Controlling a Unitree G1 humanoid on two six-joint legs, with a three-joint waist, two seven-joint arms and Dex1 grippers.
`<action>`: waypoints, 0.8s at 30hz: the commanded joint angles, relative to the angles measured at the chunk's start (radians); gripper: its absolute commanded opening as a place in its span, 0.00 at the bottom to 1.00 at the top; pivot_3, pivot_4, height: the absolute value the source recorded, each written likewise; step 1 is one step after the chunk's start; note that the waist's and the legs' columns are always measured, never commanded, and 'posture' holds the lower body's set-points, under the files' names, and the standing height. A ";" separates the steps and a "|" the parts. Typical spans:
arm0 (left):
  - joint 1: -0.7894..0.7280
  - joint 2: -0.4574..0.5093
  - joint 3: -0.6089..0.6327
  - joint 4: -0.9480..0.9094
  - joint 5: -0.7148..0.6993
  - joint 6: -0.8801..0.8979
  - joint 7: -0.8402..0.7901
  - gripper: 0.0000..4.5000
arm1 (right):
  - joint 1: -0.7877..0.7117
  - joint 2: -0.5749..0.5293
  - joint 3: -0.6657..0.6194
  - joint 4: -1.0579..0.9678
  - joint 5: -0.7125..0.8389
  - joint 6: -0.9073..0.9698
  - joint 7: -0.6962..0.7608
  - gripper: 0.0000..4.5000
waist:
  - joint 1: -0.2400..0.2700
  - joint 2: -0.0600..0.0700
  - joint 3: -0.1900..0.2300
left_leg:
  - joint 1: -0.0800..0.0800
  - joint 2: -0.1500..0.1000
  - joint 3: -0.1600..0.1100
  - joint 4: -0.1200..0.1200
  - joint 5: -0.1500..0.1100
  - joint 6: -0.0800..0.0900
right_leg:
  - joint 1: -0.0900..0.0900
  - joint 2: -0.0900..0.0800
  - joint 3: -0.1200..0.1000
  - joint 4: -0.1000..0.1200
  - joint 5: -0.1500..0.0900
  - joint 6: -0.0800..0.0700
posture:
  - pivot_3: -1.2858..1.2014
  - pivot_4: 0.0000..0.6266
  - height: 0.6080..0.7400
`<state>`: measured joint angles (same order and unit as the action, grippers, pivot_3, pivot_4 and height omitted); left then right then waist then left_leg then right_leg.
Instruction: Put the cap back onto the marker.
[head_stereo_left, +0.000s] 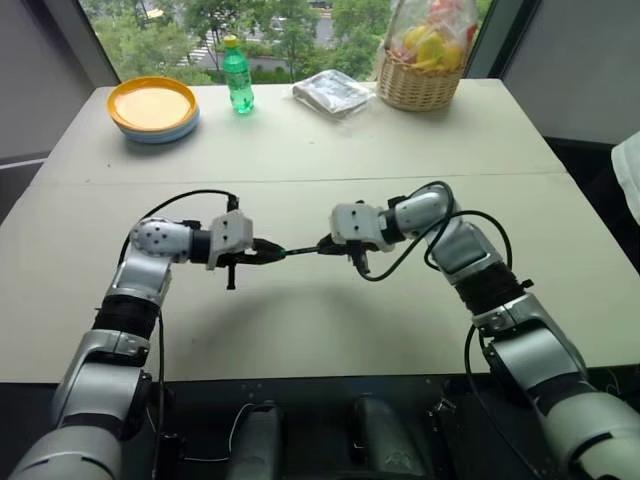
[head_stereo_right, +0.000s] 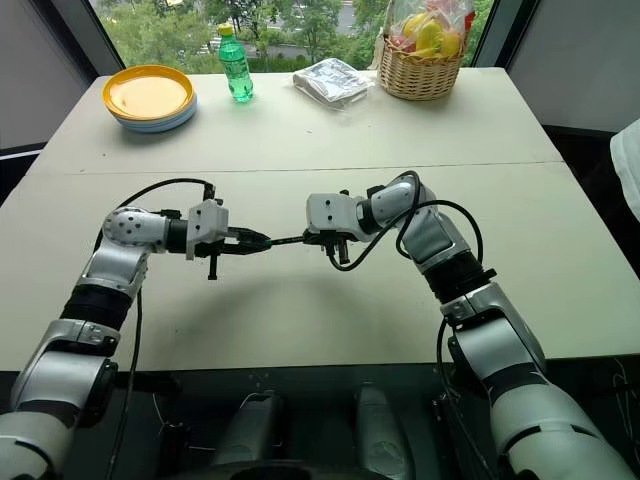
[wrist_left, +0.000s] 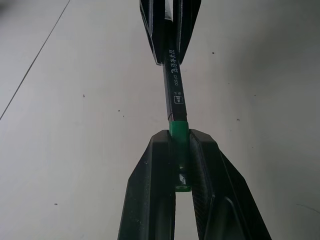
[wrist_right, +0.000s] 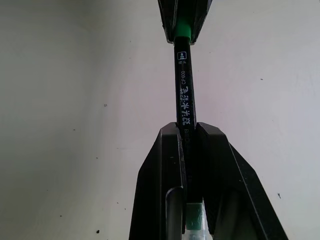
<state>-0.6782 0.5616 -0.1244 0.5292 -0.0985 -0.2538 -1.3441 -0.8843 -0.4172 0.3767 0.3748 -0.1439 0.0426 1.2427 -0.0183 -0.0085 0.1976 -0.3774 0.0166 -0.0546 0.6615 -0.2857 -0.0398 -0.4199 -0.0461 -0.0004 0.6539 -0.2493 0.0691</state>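
Above the desk (head_stereo_left: 300, 330), the left hand (head_stereo_left: 262, 251) is clamping the green cap (wrist_left: 178, 131), the marker (head_stereo_left: 300, 249) is bridging level between both hands, and the right hand (head_stereo_left: 330, 245) is clamping its barrel.

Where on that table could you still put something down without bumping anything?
The wide middle strip between the far row and the arms is bare, as is the near edge below them. The far edge is crowded: plates, green bottle, foil packet, basket. Both grippers hold the marker above the table.
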 joint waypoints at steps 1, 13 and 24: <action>-0.044 -0.015 0.008 -0.045 -0.024 -0.019 0.021 0.00 | -0.020 0.026 0.026 -0.022 0.001 -0.014 0.000 0.01 | -0.001 0.000 0.000 | 0.000 0.000 0.000 0.000 0.000 0.000 | 0.000 0.000 0.000 0.000 0.000 0.000 | 0.52 0.24 1.00; -0.040 -0.004 -0.017 -0.071 0.013 -0.080 0.040 0.00 | -0.027 0.031 0.030 -0.004 -0.023 -0.017 -0.023 0.01 | 0.000 0.000 0.000 | 0.000 0.000 0.000 0.000 0.000 0.000 | 0.000 0.000 0.000 0.000 0.000 0.000 | 0.52 0.24 1.00; -0.050 -0.012 -0.014 -0.068 0.017 -0.065 0.069 0.00 | -0.033 0.041 0.035 -0.005 -0.047 -0.024 -0.057 0.01 | 0.000 0.000 0.000 | -0.001 0.000 0.000 0.000 0.000 0.000 | -0.001 0.000 0.000 0.000 0.000 0.000 | 0.52 0.24 1.00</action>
<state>-0.6832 0.5699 -0.1438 0.5263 -0.0349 -0.3214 -1.2799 -0.8912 -0.4064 0.3907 0.3812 -0.1935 0.0358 1.1930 -0.0182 -0.0085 0.1976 -0.3780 0.0166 -0.0547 0.6615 -0.2856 -0.0398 -0.4206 -0.0461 -0.0004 0.6541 -0.2493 0.0691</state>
